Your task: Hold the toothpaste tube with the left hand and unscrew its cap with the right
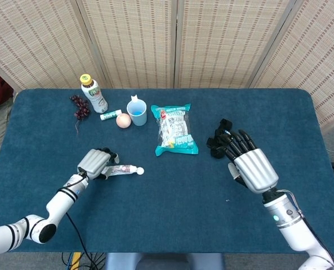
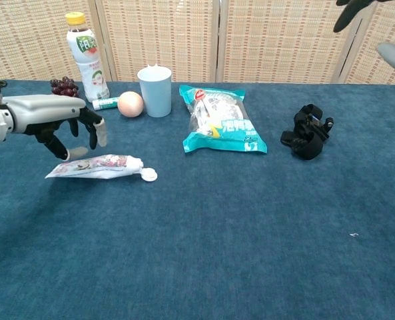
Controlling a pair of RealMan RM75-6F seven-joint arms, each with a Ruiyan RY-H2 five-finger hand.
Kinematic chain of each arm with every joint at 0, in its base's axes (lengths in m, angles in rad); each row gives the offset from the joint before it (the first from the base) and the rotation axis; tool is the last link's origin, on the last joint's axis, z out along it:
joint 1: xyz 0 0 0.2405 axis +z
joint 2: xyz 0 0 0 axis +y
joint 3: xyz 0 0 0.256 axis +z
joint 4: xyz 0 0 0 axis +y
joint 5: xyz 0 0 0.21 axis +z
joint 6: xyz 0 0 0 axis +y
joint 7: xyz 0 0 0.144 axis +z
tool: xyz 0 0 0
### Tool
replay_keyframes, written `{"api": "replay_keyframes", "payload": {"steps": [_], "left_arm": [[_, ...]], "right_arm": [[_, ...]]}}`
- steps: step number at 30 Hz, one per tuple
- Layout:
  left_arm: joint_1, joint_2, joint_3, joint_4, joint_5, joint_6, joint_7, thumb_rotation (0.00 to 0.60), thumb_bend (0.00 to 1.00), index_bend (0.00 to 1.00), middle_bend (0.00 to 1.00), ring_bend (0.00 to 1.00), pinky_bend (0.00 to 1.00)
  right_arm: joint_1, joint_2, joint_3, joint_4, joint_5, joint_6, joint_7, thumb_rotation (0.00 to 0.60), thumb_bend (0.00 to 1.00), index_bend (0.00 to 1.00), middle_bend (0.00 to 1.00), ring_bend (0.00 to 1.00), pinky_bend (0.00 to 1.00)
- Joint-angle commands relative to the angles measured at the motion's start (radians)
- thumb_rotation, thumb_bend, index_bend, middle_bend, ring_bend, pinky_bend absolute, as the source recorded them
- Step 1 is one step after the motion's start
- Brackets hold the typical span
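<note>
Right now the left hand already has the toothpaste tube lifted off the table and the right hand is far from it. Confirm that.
Not quite. The toothpaste tube lies flat on the table, not lifted: the chest view shows the left hand hovering above it, fingers pointing down without gripping it. The rest stands: the right hand is far off on the other side.

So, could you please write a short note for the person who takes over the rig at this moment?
Left hand: open, fingers curled down just above the toothpaste tube, not gripping it.
Right hand: open, raised, well away from the tube.
Tube: lies flat on the table, white cap on, pointing to the robot's right.
Done: left hand is at the tube.
Left: grip the tube, bring the right hand over, unscrew the cap.
</note>
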Motion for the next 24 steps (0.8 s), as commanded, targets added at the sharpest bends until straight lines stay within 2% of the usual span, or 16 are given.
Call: {"api": "replay_keyframes", "payload": {"steps": [1, 4, 8, 11, 14, 19, 24], "left_arm": [[0.013, 0.014, 0.004, -0.028, -0.037, 0.003, 0.03, 0.6, 0.45, 0.2, 0.27, 0.1, 0.23], [0.028, 0.047, -0.006, -0.087, -0.063, 0.028, 0.041, 0.6, 0.43, 0.09, 0.2, 0.06, 0.2], [0.089, 0.118, -0.016, -0.181, -0.042, 0.131, 0.016, 0.6, 0.39, 0.06, 0.19, 0.05, 0.19], [0.163, 0.153, -0.012, -0.227, -0.005, 0.25, -0.012, 0.6, 0.39, 0.08, 0.19, 0.06, 0.19], [0.25, 0.162, -0.003, -0.245, 0.052, 0.398, -0.046, 0.6, 0.38, 0.13, 0.2, 0.07, 0.19], [0.398, 0.168, 0.052, -0.23, 0.156, 0.607, -0.062, 0.6, 0.38, 0.18, 0.23, 0.09, 0.19], [0.516, 0.162, 0.096, -0.205, 0.188, 0.73, -0.048, 0.6, 0.38, 0.23, 0.25, 0.1, 0.19]], "right_arm": [[-0.024, 0.018, -0.002, 0.006, 0.007, 0.013, 0.012, 0.6, 0.49, 0.28, 0.11, 0.0, 0.0], [-0.045, 0.035, -0.005, 0.012, 0.007, 0.02, 0.021, 0.6, 0.49, 0.28, 0.11, 0.0, 0.0], [-0.076, 0.059, -0.012, 0.032, 0.009, 0.03, 0.032, 0.6, 0.49, 0.28, 0.11, 0.0, 0.0], [-0.098, 0.078, -0.017, 0.046, 0.023, 0.028, 0.042, 0.6, 0.49, 0.27, 0.11, 0.0, 0.0], [-0.13, 0.088, -0.023, 0.066, 0.04, 0.045, 0.055, 0.6, 0.49, 0.2, 0.11, 0.0, 0.0], [-0.199, 0.095, -0.036, 0.096, 0.058, 0.091, 0.107, 0.6, 0.46, 0.15, 0.11, 0.0, 0.02], [-0.265, 0.064, -0.049, 0.14, 0.045, 0.154, 0.128, 0.6, 0.41, 0.15, 0.11, 0.0, 0.04]]}}
